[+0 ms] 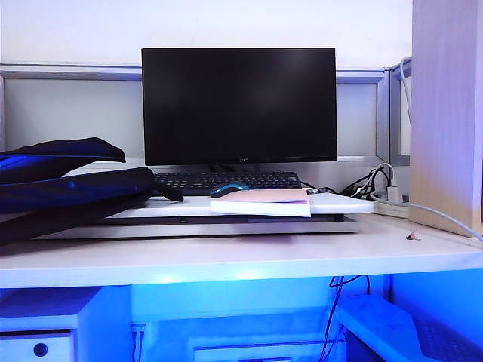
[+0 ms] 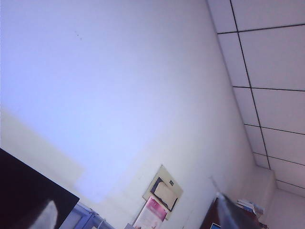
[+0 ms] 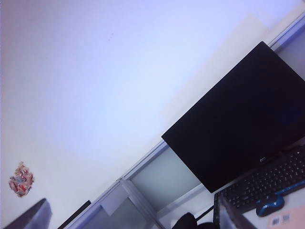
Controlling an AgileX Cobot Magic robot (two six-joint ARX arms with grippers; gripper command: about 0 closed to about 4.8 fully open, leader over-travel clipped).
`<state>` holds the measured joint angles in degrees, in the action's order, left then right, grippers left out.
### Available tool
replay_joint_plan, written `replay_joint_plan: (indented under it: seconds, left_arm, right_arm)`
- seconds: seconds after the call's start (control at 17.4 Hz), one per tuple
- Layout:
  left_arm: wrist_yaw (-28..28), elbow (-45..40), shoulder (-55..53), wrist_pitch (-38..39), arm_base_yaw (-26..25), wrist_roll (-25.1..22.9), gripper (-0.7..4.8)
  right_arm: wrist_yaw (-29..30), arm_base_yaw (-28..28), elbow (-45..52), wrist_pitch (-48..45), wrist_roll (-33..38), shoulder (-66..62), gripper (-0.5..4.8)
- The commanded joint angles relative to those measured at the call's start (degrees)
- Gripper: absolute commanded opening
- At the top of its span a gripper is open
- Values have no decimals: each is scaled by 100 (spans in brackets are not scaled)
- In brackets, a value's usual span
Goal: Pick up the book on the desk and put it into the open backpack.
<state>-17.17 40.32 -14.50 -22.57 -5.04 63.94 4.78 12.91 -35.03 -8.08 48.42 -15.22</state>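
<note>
Nothing's done yet: book is lying on the board by the keyboard, backpack waiting at left. Both grippers are prob. spread wide, empty, barely in wrist views, nowhere near the desk.

Wood-grain desk; floppy cloth backpack; paper book

I am facing a plain white wall with a grey partition panel running along it. A black monitor, its screen dark, is standing in front of the panel. A pale wooden cabinet side is rising at the right. Blue light is glowing underneath. Ceiling tiles and posters are showing overhead.
</note>
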Motion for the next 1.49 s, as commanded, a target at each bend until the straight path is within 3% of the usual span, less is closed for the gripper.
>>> replay_joint_plan:
  seconds: [0.06, 0.17, 0.34, 0.75, 1.03, 1.2, 1.49]
  left_arm:
    - [-11, 334, -721, -35, -4, 264, 479]
    - [-114, 382, -1384, -85, -4, 651, 479]
    - [-372, 382, -2308, -87, -4, 852, 479]
    - [-389, 382, -4518, -166, -4, 855, 479]
    - [-584, 382, -5698, -693, -7, 874, 479]
    - [-597, 382, -6078, -863, -7, 850, 479]
    - [-599, 385, -6673, -1416, -11, 785, 479]
  right_arm:
    - [96, 11, -262, -533, 223, -699, 477]
    - [203, 11, -450, -769, 422, -1414, 477]
    - [522, 11, -619, -1143, 946, -2487, 477]
    - [1064, 11, -675, -2579, 2712, -5268, 479]
    - [1425, 7, -678, -3659, 3635, -7211, 479]
    - [1495, 9, -715, -4148, 3880, -8174, 479]
    - [1510, 9, -1233, -4159, 3832, -9097, 479]
